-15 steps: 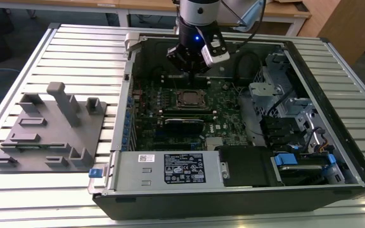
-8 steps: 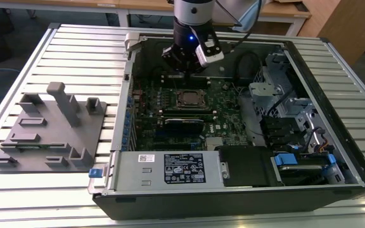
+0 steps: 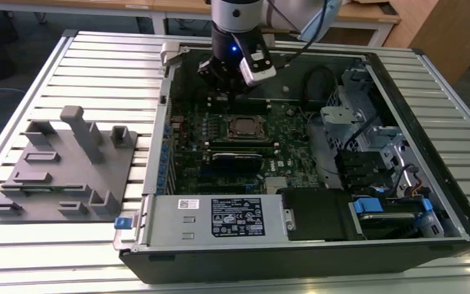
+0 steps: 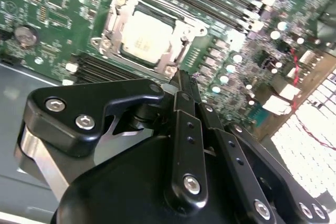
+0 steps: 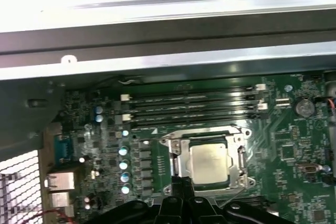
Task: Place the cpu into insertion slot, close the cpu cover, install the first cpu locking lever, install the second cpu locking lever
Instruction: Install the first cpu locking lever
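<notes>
The cpu (image 4: 147, 38) lies flat in the insertion slot (image 3: 242, 127) on the green motherboard, its silvery top facing up. The cpu cover (image 4: 116, 22) is down around it as a silver frame, with the cpu (image 5: 210, 163) showing through the cut-out of the cover (image 5: 178, 157). Thin metal levers run along the frame's edges; I cannot tell whether they are latched. My gripper (image 4: 181, 77) hangs just above the board beside the socket, its black fingers drawn together on nothing. In the exterior view the gripper (image 3: 228, 93) is at the socket's far side.
Long black memory slots (image 5: 194, 106) lie beside the socket. The open computer case's wall (image 3: 268, 52) is close behind the arm. A power supply (image 3: 218, 217) and drive bays (image 3: 382, 159) stand inside the case. A grey fixture (image 3: 63, 165) sits at the exterior view's left.
</notes>
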Controlling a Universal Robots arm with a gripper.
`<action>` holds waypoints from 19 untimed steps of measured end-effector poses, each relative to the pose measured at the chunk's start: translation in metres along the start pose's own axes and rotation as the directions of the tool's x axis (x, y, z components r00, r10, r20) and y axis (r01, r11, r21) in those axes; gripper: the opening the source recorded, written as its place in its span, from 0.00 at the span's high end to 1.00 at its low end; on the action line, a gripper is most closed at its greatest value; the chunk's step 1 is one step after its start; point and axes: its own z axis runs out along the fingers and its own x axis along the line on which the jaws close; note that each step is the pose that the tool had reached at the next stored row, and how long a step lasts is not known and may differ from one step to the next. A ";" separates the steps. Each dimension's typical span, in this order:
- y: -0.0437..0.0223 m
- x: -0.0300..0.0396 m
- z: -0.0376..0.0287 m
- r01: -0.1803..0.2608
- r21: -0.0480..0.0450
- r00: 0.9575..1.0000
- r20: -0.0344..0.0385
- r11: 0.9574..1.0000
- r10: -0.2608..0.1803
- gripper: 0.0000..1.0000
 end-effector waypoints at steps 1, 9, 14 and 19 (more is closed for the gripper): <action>-0.0003 0.0028 -0.0001 0.000 0.000 1.000 0.000 1.000 0.000 0.90; -0.0021 0.0206 -0.0005 0.000 0.000 1.000 0.000 1.000 0.000 0.90; -0.0023 0.0232 -0.0005 0.000 0.000 1.000 0.000 1.000 0.000 0.90; -0.0024 0.0234 -0.0005 0.000 -0.016 1.000 -0.002 1.000 0.000 0.90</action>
